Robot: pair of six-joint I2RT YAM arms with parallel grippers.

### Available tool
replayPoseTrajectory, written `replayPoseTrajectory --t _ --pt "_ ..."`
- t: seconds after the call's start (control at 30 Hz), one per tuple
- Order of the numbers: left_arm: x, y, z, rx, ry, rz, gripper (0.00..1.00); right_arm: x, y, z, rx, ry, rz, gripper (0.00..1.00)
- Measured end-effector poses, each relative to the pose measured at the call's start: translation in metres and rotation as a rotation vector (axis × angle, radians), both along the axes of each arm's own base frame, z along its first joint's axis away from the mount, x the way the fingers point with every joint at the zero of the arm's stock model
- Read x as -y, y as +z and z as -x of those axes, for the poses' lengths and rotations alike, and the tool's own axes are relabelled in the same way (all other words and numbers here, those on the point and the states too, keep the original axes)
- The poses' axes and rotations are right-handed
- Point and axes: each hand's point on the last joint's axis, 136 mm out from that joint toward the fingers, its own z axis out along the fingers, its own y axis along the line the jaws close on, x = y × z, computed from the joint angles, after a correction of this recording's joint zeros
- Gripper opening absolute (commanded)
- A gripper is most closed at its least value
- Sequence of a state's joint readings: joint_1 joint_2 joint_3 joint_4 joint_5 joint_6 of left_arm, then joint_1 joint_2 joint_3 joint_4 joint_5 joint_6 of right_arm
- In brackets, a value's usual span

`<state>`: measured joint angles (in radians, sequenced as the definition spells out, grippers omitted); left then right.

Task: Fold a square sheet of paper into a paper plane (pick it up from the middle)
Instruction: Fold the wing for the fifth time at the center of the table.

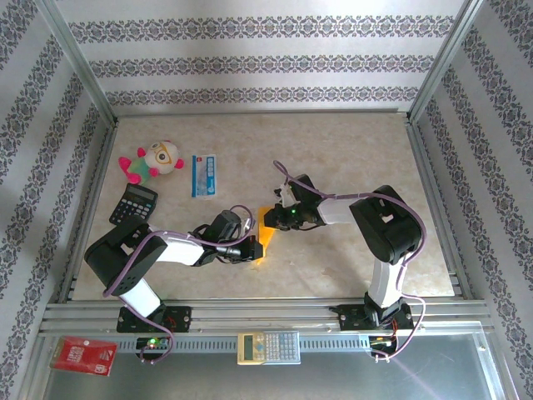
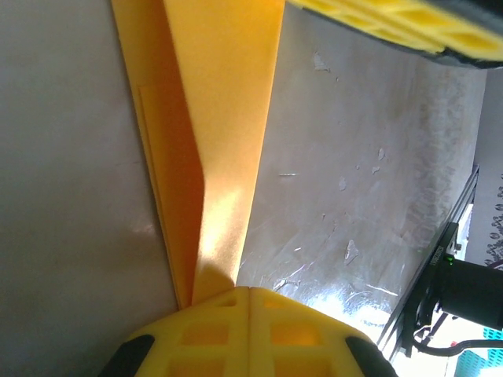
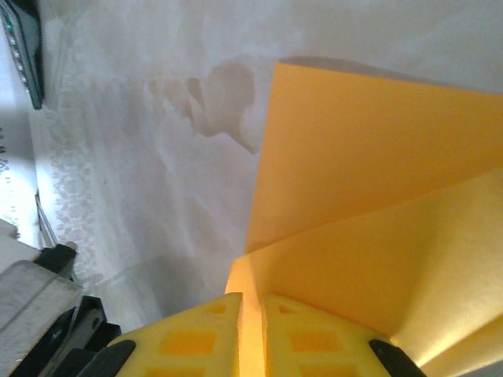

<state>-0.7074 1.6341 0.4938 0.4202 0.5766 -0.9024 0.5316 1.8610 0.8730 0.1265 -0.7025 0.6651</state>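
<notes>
Yellow pads (image 2: 204, 334) of my left gripper (image 2: 248, 292) sit right under the wrist lens, pressed flat together with no gap between them. Table (image 1: 358, 150): pale marbled top, with both arms reaching in to meet near its middle, a little toward the near edge. Left arm (image 1: 166, 250) lies low and stretched to the right; right arm (image 1: 383, 225) bends over from its base and points left. Square sheet of paper (image 1: 266, 233) lies between the two grippers, orange-yellow and already creased. From the left wrist it runs away from the pads as a long narrow band of overlapped layers, one flap standing up off the surface. From the right wrist, one panel lies flat on the table and another rises from a crease toward me. Judgement: my left gripper holds it so one end stays anchored while a fold is set at the other. It already has a dart shape, narrowing toward the left gripper. Black calculator (image 1: 133, 203), plush toy (image 1: 152, 161) and blue-and-white packet (image 1: 204, 175) sit at the far left, well apart from the work. Fingers: the left pair is clenched on the near end of the sheet, and the paper comes straight out of their seam. Right gripper (image 3: 251, 302) has its fingers (image 3: 189, 342) a thin slit apart, with orange paper showing in the slit. I cannot tell whether they pinch it or merely flank it.
</notes>
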Motion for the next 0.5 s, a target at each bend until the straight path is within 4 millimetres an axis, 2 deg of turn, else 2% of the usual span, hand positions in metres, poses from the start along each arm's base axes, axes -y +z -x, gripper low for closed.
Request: replayPoseTrajectory --t 0.27,0.37,0.5 --pt "0.000 -0.001 0.001 -0.013 -0.003 0.008 0.00 0.002 0.029 -0.001 0.018 -0.027 -0.055 0.14" --pt "0.000 -0.001 0.001 -0.017 -0.006 0.013 0.00 0.005 0.029 0.004 0.011 -0.036 -0.061 0.13" --pt "0.000 0.000 0.001 -0.017 -0.006 0.013 0.00 0.010 0.017 0.019 -0.035 -0.048 -0.051 0.12"
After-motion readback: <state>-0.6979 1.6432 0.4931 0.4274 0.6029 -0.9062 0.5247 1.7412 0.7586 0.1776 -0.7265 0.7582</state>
